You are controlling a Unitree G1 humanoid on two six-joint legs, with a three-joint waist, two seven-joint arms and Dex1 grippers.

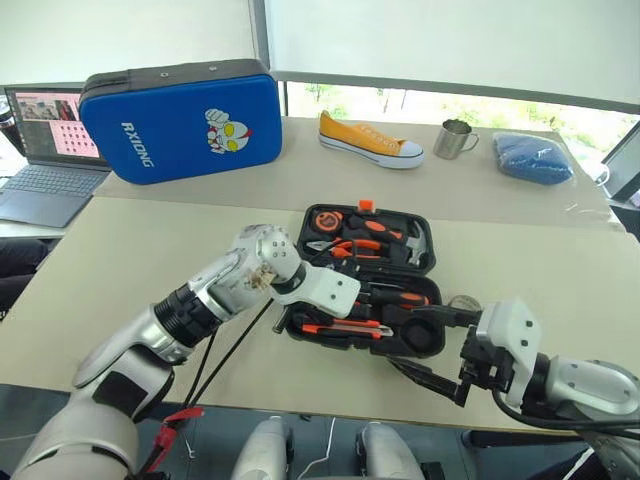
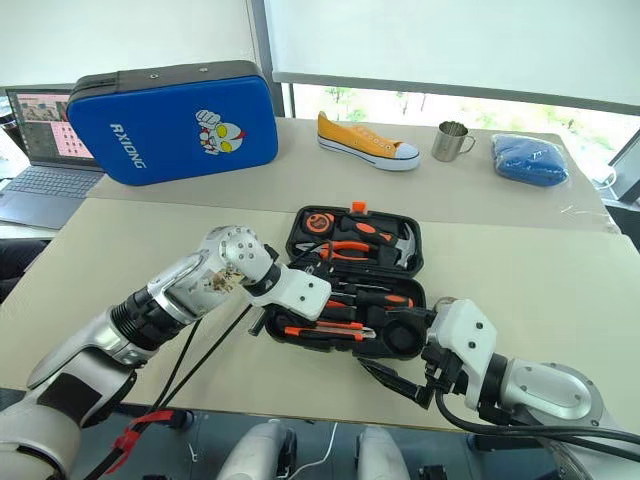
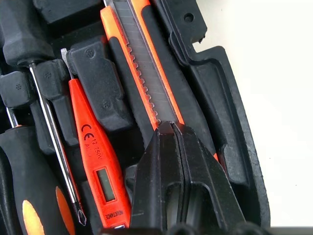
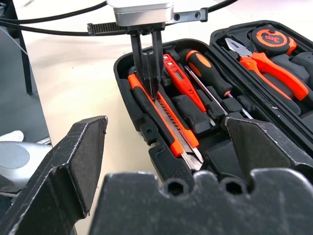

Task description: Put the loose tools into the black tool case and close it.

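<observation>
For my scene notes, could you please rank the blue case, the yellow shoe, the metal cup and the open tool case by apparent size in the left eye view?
1. Blue case
2. Tool case, nearer the camera, so somewhat flattered
3. Shoe
4. Cup

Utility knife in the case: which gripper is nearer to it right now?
Left. The left gripper, shut, has its fingertips down on the utility knife in the black tool case. The right gripper, open, hovers off the case's near right corner.
</observation>
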